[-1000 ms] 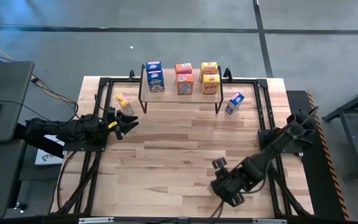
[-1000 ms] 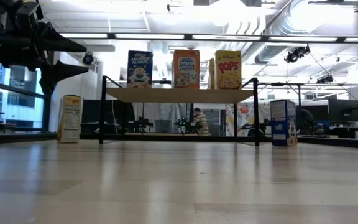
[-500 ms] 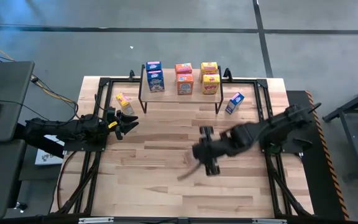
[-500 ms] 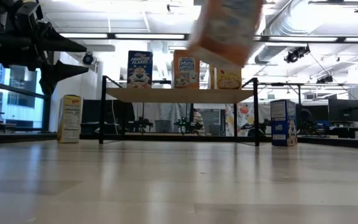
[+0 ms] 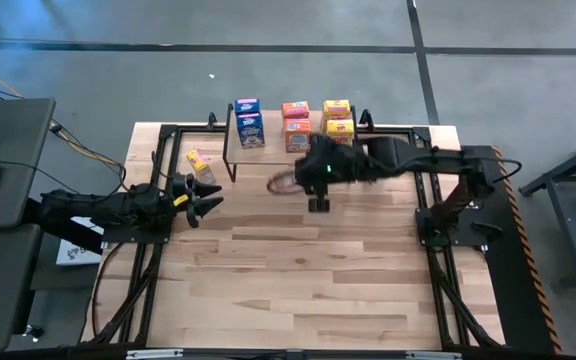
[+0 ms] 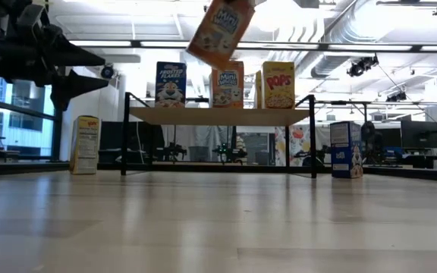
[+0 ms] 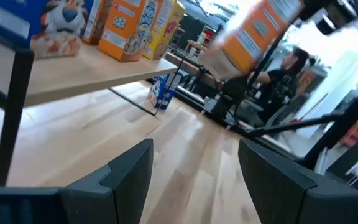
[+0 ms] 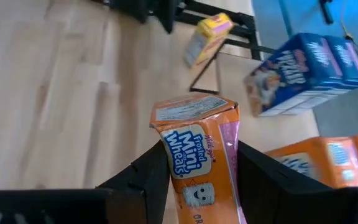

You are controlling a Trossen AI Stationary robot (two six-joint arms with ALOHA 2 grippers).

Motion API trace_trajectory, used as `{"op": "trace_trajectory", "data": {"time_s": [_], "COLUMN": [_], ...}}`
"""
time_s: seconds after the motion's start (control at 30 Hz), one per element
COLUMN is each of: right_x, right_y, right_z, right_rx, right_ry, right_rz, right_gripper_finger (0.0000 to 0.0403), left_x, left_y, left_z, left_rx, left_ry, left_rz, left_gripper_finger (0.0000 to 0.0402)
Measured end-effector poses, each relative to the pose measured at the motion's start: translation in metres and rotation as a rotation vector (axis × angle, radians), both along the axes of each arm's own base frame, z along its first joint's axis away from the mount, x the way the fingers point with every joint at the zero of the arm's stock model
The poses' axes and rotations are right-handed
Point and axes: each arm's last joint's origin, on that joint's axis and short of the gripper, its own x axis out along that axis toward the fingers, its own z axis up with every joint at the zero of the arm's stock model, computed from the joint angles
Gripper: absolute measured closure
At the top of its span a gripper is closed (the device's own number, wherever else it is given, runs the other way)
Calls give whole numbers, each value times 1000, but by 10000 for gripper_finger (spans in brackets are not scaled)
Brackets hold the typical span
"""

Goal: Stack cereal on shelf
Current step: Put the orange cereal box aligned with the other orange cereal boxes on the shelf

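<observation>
left gripper (image 5: 211,200): parted, raised at table's left | right gripper (image 5: 313,172): clamped, raised mid-table

An orange Mini-Wheats box (image 8: 194,149) with a pink side, blue boxes (image 8: 303,74), a yellow box (image 8: 205,37), pale wood table (image 5: 288,270).

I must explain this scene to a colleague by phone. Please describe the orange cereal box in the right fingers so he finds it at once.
Start at the shelf at the table's far edge. In front of it, the right gripper holds the orange Frosted Mini-Wheats box. Alone among the boxes, it is airborne and tilted.
</observation>
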Motion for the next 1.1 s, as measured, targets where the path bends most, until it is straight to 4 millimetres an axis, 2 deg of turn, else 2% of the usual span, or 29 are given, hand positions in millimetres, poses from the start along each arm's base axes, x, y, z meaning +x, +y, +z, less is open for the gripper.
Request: {"op": "trace_trajectory", "data": {"time_s": [0.17,0.3,0.57,0.7,0.93,1.1], "right_x": [1,-1,0,-3,-4,7], "right_y": [-36,-53,-55,-56,-64,-74], "right_z": [3,3,4,15,31,26], "right_rx": [-8,-4,93,122,170,160], "right_ry": [-27,-38,-66,-78,-6,96], "right_rz": [-29,-79,-63,-89,-125,-121], "right_gripper_finger": [253,253,253,253,253,253], "left_x": [0,0,0,0,0,0], "left_y": [0,1,1,1,1,1], "left_z": [0,0,0,0,0,0], "left_rx": [107,114,137,137,137,137], "left_ry": [30,33,40,40,40,40], "left_rz": [1,24,25,25,26,26], "left_gripper_finger": [173,173,173,173,173,173]}}
